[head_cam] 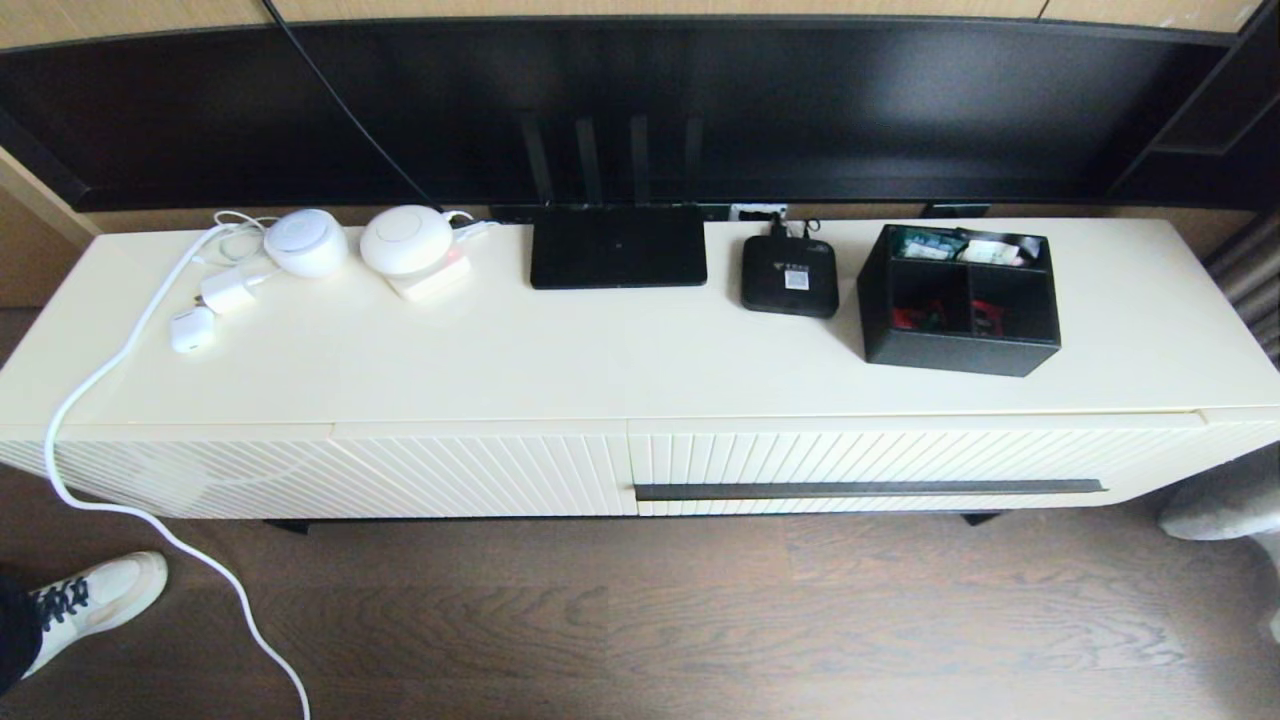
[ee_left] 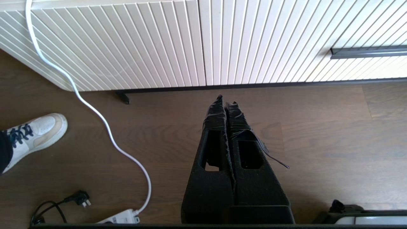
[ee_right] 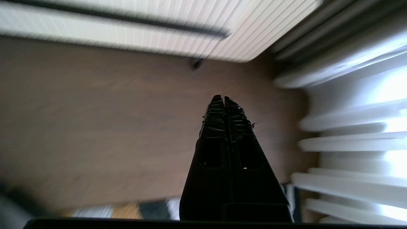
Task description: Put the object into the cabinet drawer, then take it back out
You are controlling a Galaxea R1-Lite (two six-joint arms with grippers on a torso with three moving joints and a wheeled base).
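Below my right pincer (ee_right: 224, 99) the floor (ee_right: 111, 121) looks like dark, matt wood with visible grain. Ahead of my fingers (ee_right: 216, 111), black and rough-textured, the drawer (head_cam: 900, 460) front is smooth cream with fine ribs and a matt dark bar handle (head_cam: 868, 489). Up above it, the box (head_cam: 958, 298) looks matt black.

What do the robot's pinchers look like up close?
Both are black. The left gripper has two long fingers tapering to a point, wrapped in wrinkly black tape with a loose strip, and a window-like hole in each. The right gripper looks the same, with ridged tips.
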